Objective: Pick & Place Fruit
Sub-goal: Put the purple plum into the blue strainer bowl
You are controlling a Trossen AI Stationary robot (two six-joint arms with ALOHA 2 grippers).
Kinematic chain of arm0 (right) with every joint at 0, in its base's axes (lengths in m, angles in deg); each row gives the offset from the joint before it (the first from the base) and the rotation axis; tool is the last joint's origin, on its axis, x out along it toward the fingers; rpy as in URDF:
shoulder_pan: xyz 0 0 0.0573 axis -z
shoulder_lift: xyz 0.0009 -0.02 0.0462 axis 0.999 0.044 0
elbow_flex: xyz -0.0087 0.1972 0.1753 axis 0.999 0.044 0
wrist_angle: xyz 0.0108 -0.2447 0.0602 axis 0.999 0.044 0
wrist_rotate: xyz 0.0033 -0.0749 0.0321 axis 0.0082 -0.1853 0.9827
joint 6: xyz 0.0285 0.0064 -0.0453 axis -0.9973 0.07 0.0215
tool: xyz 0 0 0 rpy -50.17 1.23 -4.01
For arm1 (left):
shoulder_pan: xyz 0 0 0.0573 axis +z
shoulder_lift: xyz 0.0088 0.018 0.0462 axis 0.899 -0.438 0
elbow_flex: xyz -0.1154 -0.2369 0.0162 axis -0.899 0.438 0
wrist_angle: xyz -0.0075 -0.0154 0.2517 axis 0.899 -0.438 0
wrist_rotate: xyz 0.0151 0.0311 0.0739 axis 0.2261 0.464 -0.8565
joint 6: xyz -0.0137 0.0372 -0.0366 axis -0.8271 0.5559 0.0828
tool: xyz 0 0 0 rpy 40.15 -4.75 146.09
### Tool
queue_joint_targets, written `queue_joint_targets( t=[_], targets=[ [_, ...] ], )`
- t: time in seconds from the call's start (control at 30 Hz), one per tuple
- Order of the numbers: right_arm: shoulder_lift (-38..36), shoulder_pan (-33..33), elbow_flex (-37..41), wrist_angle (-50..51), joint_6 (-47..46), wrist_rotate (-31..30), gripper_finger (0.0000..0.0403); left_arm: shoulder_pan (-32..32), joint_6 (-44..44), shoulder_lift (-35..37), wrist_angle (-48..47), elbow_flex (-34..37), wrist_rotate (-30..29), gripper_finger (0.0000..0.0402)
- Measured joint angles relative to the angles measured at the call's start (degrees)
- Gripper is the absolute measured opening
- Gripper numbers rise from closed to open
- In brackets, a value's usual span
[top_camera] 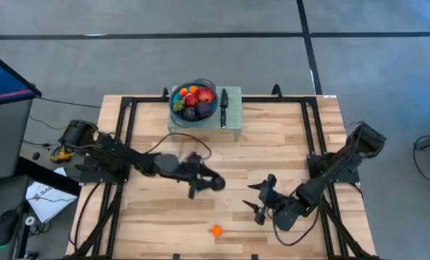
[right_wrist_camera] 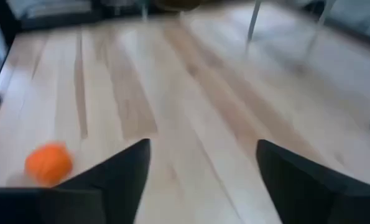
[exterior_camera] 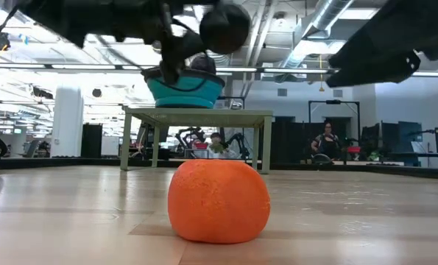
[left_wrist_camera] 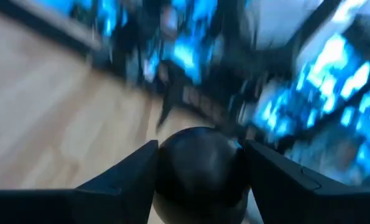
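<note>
Bowl: holds fruit, on green stand
Knife: beside bowl
Orange: alone near table's front edge
Left gripper: mid-table, grips a dark fruit
Right gripper: fingers spread, near orange

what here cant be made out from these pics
- Bowl contents: too small in the high view to count each fruit; in the low view the wall of the bowl hides them.
- Dark round fruit between the left gripper jaws: the left wrist view is blurred, so its kind is unclear.
- Knife blade: too small in the high view.
- Orange fruit: its far side is hidden.
</note>
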Motion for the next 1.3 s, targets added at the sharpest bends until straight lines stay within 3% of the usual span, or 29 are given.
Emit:
queue_joint_targets(
  t=[0.1, 0.2, 0.43, 0.6, 0.8, 1.03, 1.3],
  targets=[
    [6.38, 0.22, -0.18, -9.53, 4.97, -7.94, 0.0316, 0.02, -2.20, 2.34, 14.46, 6.97, -3.54, 0.0216],
    [12.91, 3.06, -1.13, -24.02, 16.21, -13.21, 0.0344, 0.00, -3.42, 3.52, 25.24, 11.08, -5.29, 0.0222],
    [22.37, 11.06, -8.38, -55.18, 56.76, -11.65, 0.0370, 0.00, -5.40, 3.45, 29.02, 12.26, -5.14, 0.0220],
    [22.86, 15.44, -10.80, -66.76, 76.28, -9.73, 0.0358, -0.04, -6.45, 3.43, 31.32, 12.26, -5.05, 0.0225],
    [21.70, 18.89, -10.82, -67.93, 85.48, 0.03, 0.0344, -0.26, -7.64, 3.43, 32.89, 12.24, -4.67, 0.0224],
    [21.70, 20.51, -11.54, -73.40, 95.05, 6.42, 0.0336, -0.26, -7.88, 3.43, 33.18, 12.22, -4.64, 0.0226],
    [21.70, 20.44, -12.31, -73.38, 96.01, 11.07, 0.0302, -0.26, -7.84, 3.43, 33.32, 12.20, -4.79, 0.0224]
  ],
)
